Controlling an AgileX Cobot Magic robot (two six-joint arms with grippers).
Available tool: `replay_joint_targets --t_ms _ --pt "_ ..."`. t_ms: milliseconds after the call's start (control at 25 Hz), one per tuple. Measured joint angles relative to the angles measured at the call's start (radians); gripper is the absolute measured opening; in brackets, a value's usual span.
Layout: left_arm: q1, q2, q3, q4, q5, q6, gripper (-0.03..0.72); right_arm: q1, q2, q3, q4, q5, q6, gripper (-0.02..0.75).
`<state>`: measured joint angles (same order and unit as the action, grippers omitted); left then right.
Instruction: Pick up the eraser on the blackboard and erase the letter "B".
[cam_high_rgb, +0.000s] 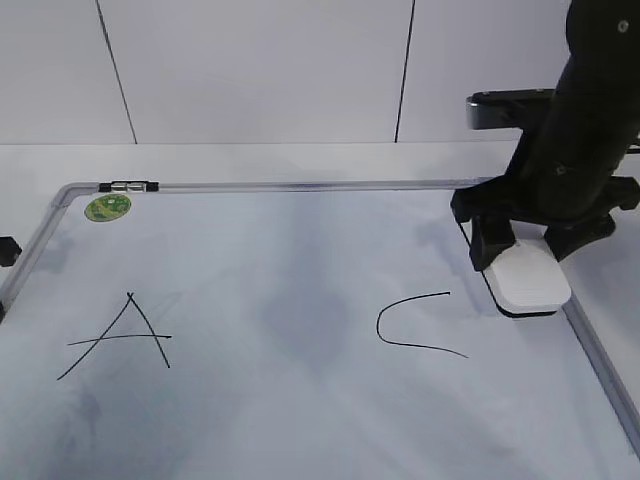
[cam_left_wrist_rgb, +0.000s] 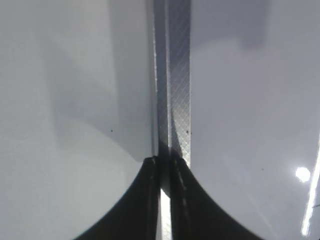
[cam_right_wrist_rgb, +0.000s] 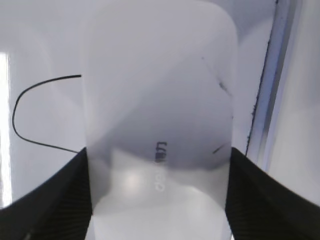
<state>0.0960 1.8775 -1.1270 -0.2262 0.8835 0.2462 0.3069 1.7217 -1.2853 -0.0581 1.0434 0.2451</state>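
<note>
The white glossy eraser (cam_high_rgb: 528, 280) lies flat at the right edge of the blackboard (cam_high_rgb: 300, 290), right of the "C". My right gripper (cam_high_rgb: 530, 255) is shut on it, one black finger pressed against each long side. In the right wrist view the eraser (cam_right_wrist_rgb: 157, 100) fills the space between the fingers (cam_right_wrist_rgb: 159, 195), grey lettering on top. No letter "B" shows; the board between "A" and "C" has only faint grey smudging. My left gripper (cam_left_wrist_rgb: 165, 165) is shut and empty above the board's metal frame (cam_left_wrist_rgb: 177, 75).
A black "A" (cam_high_rgb: 125, 338) is at the left and a black "C" (cam_high_rgb: 410, 325) at the right of the board; the "C" also shows in the right wrist view (cam_right_wrist_rgb: 30, 115). A round green sticker (cam_high_rgb: 107, 207) is at the far left corner. The white wall stands behind.
</note>
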Motion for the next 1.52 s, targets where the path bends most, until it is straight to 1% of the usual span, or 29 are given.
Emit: replay_joint_targets --t_ms 240,400,760,1520 --pt "0.000 0.000 0.000 0.000 0.004 0.000 0.013 -0.098 0.047 0.000 0.001 -0.030 0.004 0.522" --pt "0.000 0.000 0.000 0.000 0.005 0.000 0.013 -0.143 0.079 0.000 -0.003 -0.030 -0.019 0.522" --pt "0.000 0.000 0.000 0.000 0.009 0.000 0.013 -0.147 0.172 0.000 0.000 -0.038 -0.074 0.522" --pt "0.000 0.000 0.000 0.000 0.011 0.000 0.013 -0.147 0.183 0.000 0.000 -0.038 -0.080 0.522"
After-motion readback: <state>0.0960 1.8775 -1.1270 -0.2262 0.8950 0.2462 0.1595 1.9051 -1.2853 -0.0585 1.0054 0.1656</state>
